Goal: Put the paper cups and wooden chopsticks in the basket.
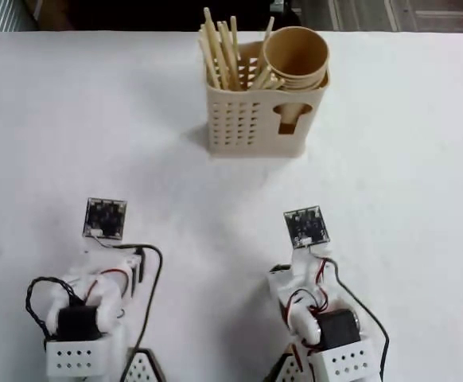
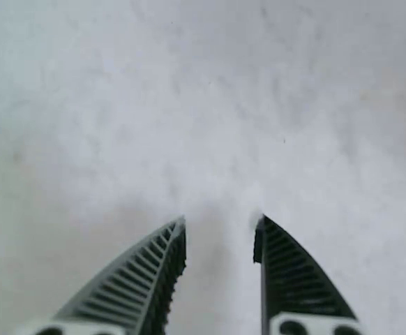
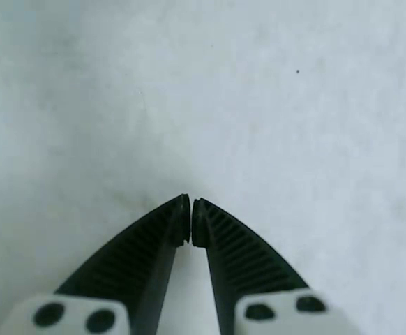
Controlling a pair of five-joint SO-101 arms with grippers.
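Observation:
A cream perforated basket (image 1: 255,119) stands at the far middle of the white table. Several wooden chopsticks (image 1: 222,52) lean upright in its left part. Stacked tan paper cups (image 1: 295,57) sit in its right part. Both arms are folded back at the near edge, well short of the basket. My left gripper (image 2: 220,230) hangs over bare table with its fingers apart and nothing between them. My right gripper (image 3: 190,213) also hovers over bare table, its fingertips touching and holding nothing.
The left arm (image 1: 88,310) and the right arm (image 1: 319,310) sit side by side at the near edge, with cables looping beside them. White table (image 1: 72,127) stretches between the arms and the basket.

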